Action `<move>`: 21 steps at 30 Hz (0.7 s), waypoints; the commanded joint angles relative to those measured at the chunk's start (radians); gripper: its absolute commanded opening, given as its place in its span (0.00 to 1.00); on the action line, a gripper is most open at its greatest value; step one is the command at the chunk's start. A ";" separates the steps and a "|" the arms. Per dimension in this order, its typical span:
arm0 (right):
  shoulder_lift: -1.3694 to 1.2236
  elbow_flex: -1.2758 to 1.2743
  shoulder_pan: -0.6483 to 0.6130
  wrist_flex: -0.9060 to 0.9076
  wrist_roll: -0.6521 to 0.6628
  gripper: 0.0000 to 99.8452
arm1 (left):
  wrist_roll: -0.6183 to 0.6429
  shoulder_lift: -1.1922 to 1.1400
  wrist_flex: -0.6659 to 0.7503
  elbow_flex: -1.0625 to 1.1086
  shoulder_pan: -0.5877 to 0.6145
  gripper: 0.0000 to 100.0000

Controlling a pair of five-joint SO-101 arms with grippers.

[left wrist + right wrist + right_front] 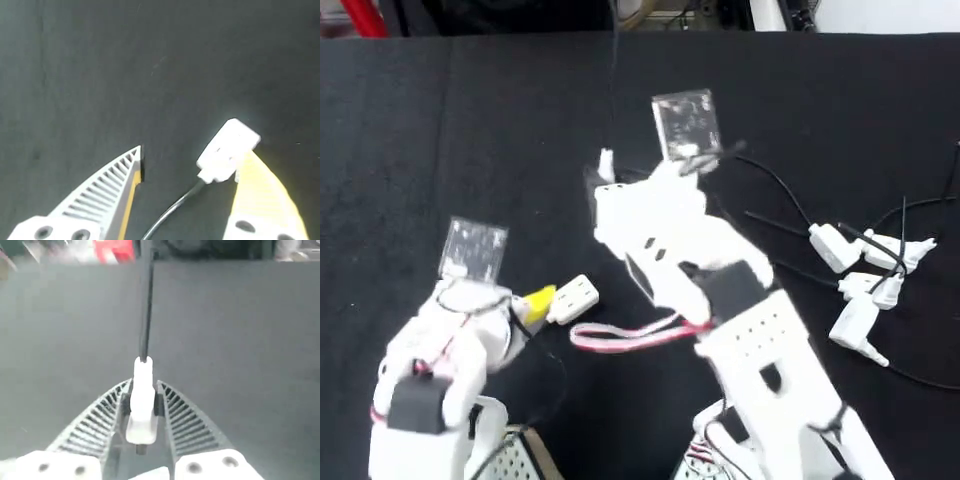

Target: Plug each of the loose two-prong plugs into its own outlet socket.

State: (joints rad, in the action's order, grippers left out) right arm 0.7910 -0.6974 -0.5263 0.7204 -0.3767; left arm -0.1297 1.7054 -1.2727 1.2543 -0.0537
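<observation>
Progress: late, plugs at right look already mated | right fingers (pixel 176 411) clamped on white plug (pixel 142 405), cable (pixel 145 315) running ahead of them | left fingers (pixel 111 181) spread wide, white connector (pixel 227 150), possibly a socket, touching the yellow one | mated plugs (pixel 833 247) well apart from both.

Open black table (pixel 400 130) at far left; tangled plugs (pixel 835 246) at right, looped ribbon cable (pixel 620 337) near centre front.

White plastic arms (pixel 760 350) with dark grey motor blocks (pixel 415 405), a red-and-white ribbon cable (pixel 620 335), ribbed triangular fingers (pixel 95 432) with base screws (pixel 42 232); one left finger (pixel 260 195) is yellow.
</observation>
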 commanded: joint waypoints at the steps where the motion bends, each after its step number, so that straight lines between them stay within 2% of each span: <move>1: 0.133 -0.081 -0.020 -0.115 -0.058 0.01 | 0.008 0.124 -0.025 -0.021 -0.027 0.30; 4: 0.255 -0.193 -0.086 -0.190 -0.057 0.01 | 0.008 0.064 0.034 -0.030 -0.036 0.30; 9: 0.429 -0.318 -0.198 -0.224 -0.021 0.01 | 0.035 0.121 0.120 -0.010 -0.061 0.30; 15: 0.441 -0.426 -0.201 -0.285 0.000 0.01 | 0.114 0.120 0.138 -0.053 -0.214 0.30; 21: 0.467 -0.483 -0.204 -0.310 0.000 0.01 | 0.130 0.120 0.192 -0.068 -0.180 0.30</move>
State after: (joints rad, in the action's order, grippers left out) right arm 1.2390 -1.1761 -0.7227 0.4227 -0.3905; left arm -0.0084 1.8251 -1.1086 1.2559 -0.2486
